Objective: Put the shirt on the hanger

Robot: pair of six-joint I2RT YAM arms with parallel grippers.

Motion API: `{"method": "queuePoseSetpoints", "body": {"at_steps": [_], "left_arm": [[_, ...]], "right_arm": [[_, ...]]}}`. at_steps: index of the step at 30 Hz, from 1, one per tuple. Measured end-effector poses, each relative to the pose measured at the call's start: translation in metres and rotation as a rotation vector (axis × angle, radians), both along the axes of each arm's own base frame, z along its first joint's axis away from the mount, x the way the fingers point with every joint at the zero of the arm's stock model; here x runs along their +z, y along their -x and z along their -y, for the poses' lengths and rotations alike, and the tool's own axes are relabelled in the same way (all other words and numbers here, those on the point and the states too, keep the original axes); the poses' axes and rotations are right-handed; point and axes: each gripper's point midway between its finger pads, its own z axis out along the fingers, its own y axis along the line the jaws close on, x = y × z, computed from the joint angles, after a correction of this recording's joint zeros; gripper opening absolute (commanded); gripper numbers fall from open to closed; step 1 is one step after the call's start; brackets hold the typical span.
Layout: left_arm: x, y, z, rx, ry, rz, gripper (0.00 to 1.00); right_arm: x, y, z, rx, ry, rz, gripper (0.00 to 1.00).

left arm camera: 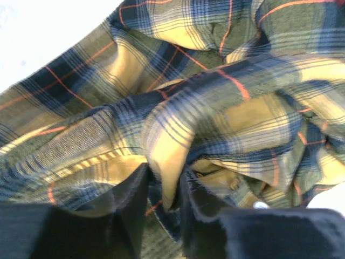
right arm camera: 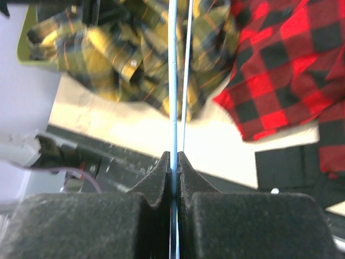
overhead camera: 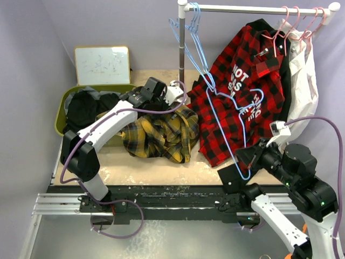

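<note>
Two grips: left pincer [left arm camera: 164,199] is closing on a fold of the shirt [left arm camera: 226,108], right pincer [right arm camera: 175,167] clamps the hanger [right arm camera: 173,81].

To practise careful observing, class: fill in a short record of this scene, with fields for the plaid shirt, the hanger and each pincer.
Shirt: crumpled in a heap on the table
Hanger: blue wire, in front of the red shirt
Left pincer: closing on a fold of the shirt
Right pincer: shut on the hanger
</note>
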Motion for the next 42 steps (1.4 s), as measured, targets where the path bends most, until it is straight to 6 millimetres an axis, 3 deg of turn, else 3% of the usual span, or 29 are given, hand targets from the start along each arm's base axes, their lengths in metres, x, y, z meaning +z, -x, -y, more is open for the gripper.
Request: {"method": "queuePoseSetpoints", "body": {"at_steps": [2,7,10,14,18,23,32,36,39,41,42], "left_arm": [[-0.001,-0.002,-0.002,0.015,-0.008,0.005,0.13],[0.011,-0.006,-0.002,0.029,-0.002,0.024,0.12],[0.029,-0.01,0.004,0.022,0.028,0.05,0.14],[0.04,-0.011,0.009,0.008,0.057,0.056,0.17],[0.041,-0.003,0.012,-0.016,0.069,0.028,0.21],[0.049,0.011,0.013,-0.051,0.093,-0.001,0.23],[0.104,0.026,0.01,-0.085,0.179,0.075,0.24],[0.118,0.03,0.006,-0.089,0.188,0.112,0.25],[0.117,0.028,0.001,-0.086,0.169,0.131,0.44],[0.111,0.029,0.0,-0.094,0.152,0.124,0.72],[0.107,0.031,0.0,-0.102,0.146,0.115,0.81]], "right_arm": [[-0.008,0.014,-0.005,0.039,-0.031,-0.049,0.0],[-0.032,0.054,-0.022,0.176,-0.098,-0.214,0.0],[-0.033,0.071,-0.032,0.252,-0.142,-0.26,0.0],[-0.025,0.076,-0.045,0.332,-0.192,-0.257,0.0],[-0.018,0.064,-0.055,0.368,-0.21,-0.215,0.0],[-0.018,0.031,-0.068,0.377,-0.207,-0.159,0.0],[-0.038,-0.036,-0.093,0.383,-0.145,-0.158,0.0],[-0.041,-0.049,-0.109,0.412,-0.119,-0.14,0.0],[-0.047,-0.036,-0.126,0.466,-0.07,-0.141,0.0],[-0.053,-0.026,-0.122,0.455,-0.023,-0.158,0.0],[-0.049,-0.022,-0.121,0.464,-0.028,-0.143,0.0]]}}
